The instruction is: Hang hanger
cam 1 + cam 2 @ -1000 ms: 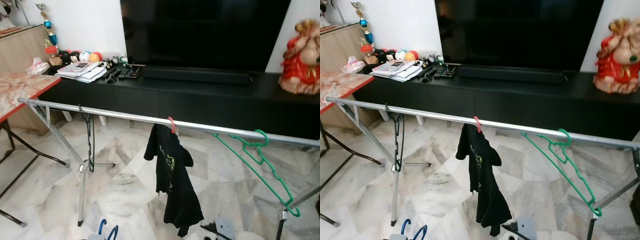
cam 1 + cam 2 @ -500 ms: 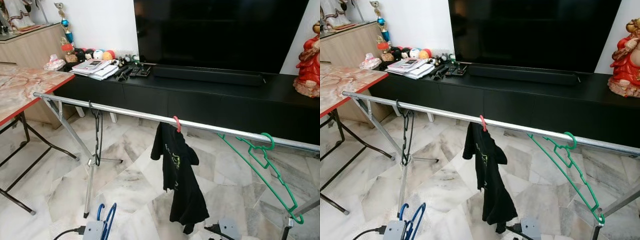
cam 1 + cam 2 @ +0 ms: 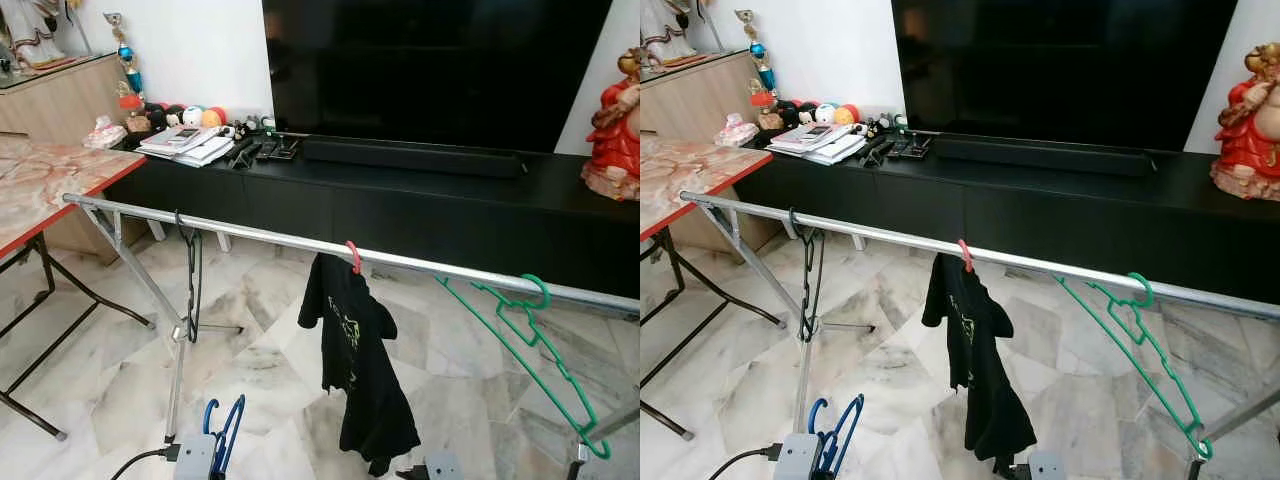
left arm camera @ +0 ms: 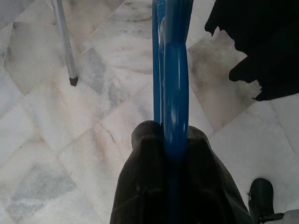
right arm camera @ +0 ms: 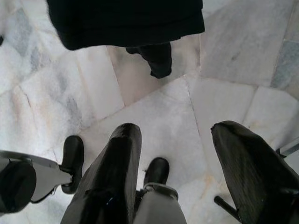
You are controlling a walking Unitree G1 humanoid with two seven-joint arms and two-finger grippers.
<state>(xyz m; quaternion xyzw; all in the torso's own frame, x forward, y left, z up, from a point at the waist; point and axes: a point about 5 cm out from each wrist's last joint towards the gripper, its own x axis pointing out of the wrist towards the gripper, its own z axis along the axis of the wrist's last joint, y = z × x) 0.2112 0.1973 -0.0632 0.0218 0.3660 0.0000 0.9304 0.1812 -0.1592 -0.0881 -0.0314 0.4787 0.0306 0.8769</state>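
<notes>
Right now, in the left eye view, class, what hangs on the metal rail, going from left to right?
black hanger → black shirt on a red hook → green hanger, all on the rail.

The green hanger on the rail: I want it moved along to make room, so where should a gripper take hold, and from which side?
Probably best on the neck just under the hook of the green hanger, where it sits over the rail. It hangs edge-on and slants toward the robot, so come from the near side with the free right gripper, fingers either side of the thin wire, and lift.
</notes>
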